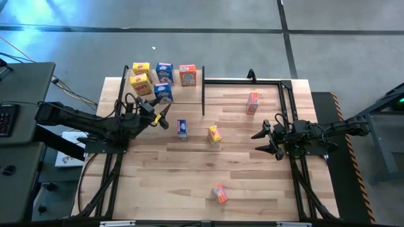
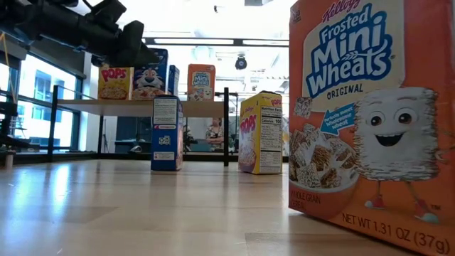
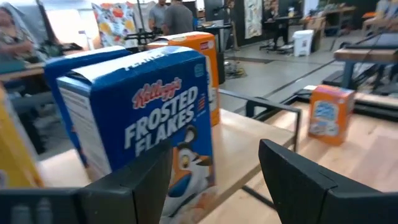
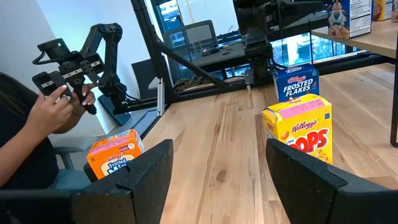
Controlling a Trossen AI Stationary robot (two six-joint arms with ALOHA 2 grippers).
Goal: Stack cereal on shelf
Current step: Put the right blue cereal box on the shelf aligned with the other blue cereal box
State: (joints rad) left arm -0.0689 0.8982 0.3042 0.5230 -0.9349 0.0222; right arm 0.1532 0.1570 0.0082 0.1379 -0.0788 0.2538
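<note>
The shelf (image 1: 189, 96) stands at the table's far left and carries several cereal boxes: two yellow (image 1: 141, 84), two blue (image 1: 163, 93) and one orange (image 1: 187, 75). My left gripper (image 1: 164, 116) hovers level just in front of the nearer blue Frosted Flakes box (image 3: 149, 124). It is open and apart from the box, which stands upright on the plank. On the table stand a blue box (image 1: 182, 129), a yellow box (image 1: 214, 134) and two orange boxes (image 1: 253, 103) (image 1: 219, 193). My right gripper (image 1: 264, 140) waits open at the right.
The shelf's thin black posts (image 1: 203, 99) stand between the plank and the open tabletop. A black frame rail (image 1: 287, 107) runs along the right side. Beyond the table a person's hand (image 4: 53, 109) holds a control handle. The nearest orange box (image 2: 362, 107) fills the low view's right.
</note>
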